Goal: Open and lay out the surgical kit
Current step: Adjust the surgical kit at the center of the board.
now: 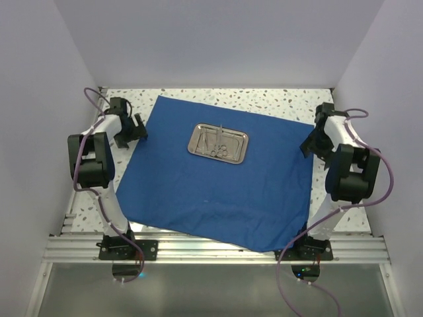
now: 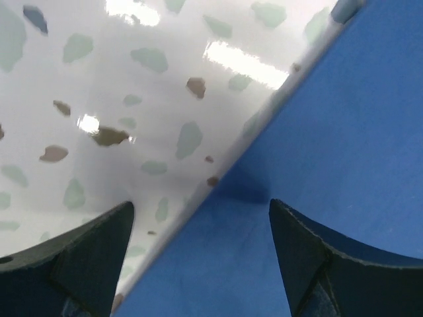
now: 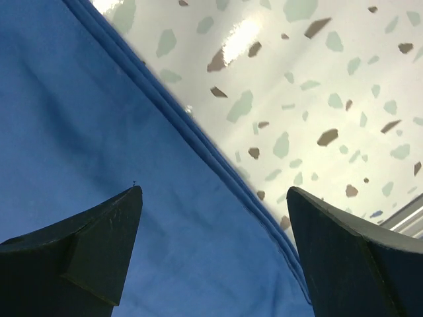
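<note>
The surgical kit lies unfolded: a royal-blue cloth (image 1: 218,191) is spread flat over the table, with a small shiny steel tray (image 1: 218,143) near its far middle holding slim silver instruments (image 1: 217,142). My left gripper (image 1: 137,129) stands open over the cloth's left edge (image 2: 218,181), one finger above bare table, the other above cloth. Over the hemmed right edge (image 3: 218,158) of the cloth, my right gripper (image 1: 309,144) is open too. Nothing sits between either pair of fingers.
The speckled white tabletop (image 1: 264,99) shows beyond the cloth at the back and sides. White walls close in the left, right and far sides. The cloth's near corner (image 1: 264,241) hangs over the metal rail (image 1: 211,249) at the front.
</note>
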You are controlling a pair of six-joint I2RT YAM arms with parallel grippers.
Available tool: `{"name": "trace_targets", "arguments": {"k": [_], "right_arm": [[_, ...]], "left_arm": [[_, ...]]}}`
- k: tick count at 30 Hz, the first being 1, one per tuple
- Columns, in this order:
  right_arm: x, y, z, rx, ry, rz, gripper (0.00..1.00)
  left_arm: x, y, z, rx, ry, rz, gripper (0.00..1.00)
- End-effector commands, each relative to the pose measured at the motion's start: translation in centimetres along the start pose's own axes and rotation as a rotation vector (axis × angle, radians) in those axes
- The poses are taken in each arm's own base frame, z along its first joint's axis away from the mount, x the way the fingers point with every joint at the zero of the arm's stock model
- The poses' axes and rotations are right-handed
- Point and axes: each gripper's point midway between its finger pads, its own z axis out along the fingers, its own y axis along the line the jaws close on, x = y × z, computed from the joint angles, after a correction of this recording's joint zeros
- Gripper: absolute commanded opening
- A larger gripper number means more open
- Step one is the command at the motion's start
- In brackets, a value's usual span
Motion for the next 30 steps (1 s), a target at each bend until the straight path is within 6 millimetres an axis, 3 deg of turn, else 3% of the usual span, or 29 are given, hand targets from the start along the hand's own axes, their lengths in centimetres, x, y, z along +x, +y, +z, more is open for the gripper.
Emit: {"name": "trace_targets", "arguments": {"k": [1, 5, 7, 8, 9, 11, 12, 14, 15, 17, 18, 19, 20, 21, 23, 25, 26, 28, 30], "right_arm": [[-2.4, 1.5, 0.5, -0.023, -0.066, -0.006, 0.92], [-1.4, 3.2, 3.1, -0.042, -0.007, -0.032, 0.77], [-1.2, 4.1, 4.1, -0.076, 0.005, -0.035, 0.64], [-0.5, 4.5, 5.1, -0.077, 0.031, -0.048, 0.53], [-0.3, 5.1, 5.7, -0.101, 0.039, -0.057, 0.46], [0.5, 5.5, 6.8, -0.101, 0.074, -0.069, 0.38], [1.1, 5.7, 7.9, -0.093, 0.099, -0.079, 0.28], [1.8, 6.2, 8.7, -0.106, 0.132, -0.084, 0.15], [2.3, 6.4, 9.5, -0.106, 0.151, -0.083, 0.02], [2.5, 6.6, 9.8, -0.1, 0.164, -0.076, 0.0], [2.2, 7.2, 9.9, -0.127, 0.152, -0.069, 0.0], [2.0, 8.1, 9.5, -0.172, 0.162, -0.058, 0.0], [1.7, 8.6, 9.2, -0.187, 0.155, -0.057, 0.0], [1.4, 9.1, 9.0, -0.207, 0.156, -0.056, 0.0], [0.9, 10.4, 8.3, -0.262, 0.159, -0.056, 0.0], [-0.8, 12.2, 7.3, -0.31, 0.128, -0.057, 0.0], [-2.3, 13.5, 7.1, -0.334, 0.107, -0.055, 0.0], [-3.2, 14.6, 6.8, -0.343, 0.11, -0.061, 0.0], [-4.4, 17.0, 6.6, -0.395, 0.128, -0.06, 0.0]], "left_arm": [[-1.4, -1.1, 1.2, 0.061, -0.007, 0.009, 0.87], [-1.0, -1.2, 2.2, 0.069, 0.014, 0.003, 0.82], [-1.0, -1.3, 2.5, 0.076, 0.02, 0.006, 0.76], [-1.0, -1.4, 2.6, 0.078, 0.024, 0.009, 0.73], [-1.1, -1.4, 2.8, 0.077, 0.031, 0.018, 0.62], [-1.1, -1.5, 2.8, 0.079, 0.044, 0.025, 0.49], [-1.1, -1.5, 2.7, 0.078, 0.052, 0.026, 0.42], [-1.2, -1.8, 2.6, 0.09, 0.051, 0.028, 0.37], [-1.1, -1.8, 2.6, 0.093, 0.055, 0.028, 0.34], [-1.0, -2.2, 2.6, 0.115, 0.063, 0.027, 0.25], [-1.0, -2.4, 2.6, 0.124, 0.064, 0.027, 0.2], [-1.2, -2.8, 2.6, 0.143, 0.065, 0.028, 0.08], [-1.2, -2.8, 2.7, 0.146, 0.067, 0.027, 0.08], [-1.8, -3.1, 2.6, 0.156, 0.053, 0.029, 0.0], [-2.5, -3.1, 2.7, 0.149, 0.037, 0.027, 0.0], [-4.3, -3.1, 2.4, 0.145, -0.001, 0.017, 0.0], [-5.1, -2.6, 2.3, 0.118, -0.022, 0.007, 0.0], [-7.2, -1.4, 1.9, 0.085, -0.06, -0.046, 0.0], [-8.9, 0.3, 1.4, 0.067, -0.093, -0.102, 0.0]]}}
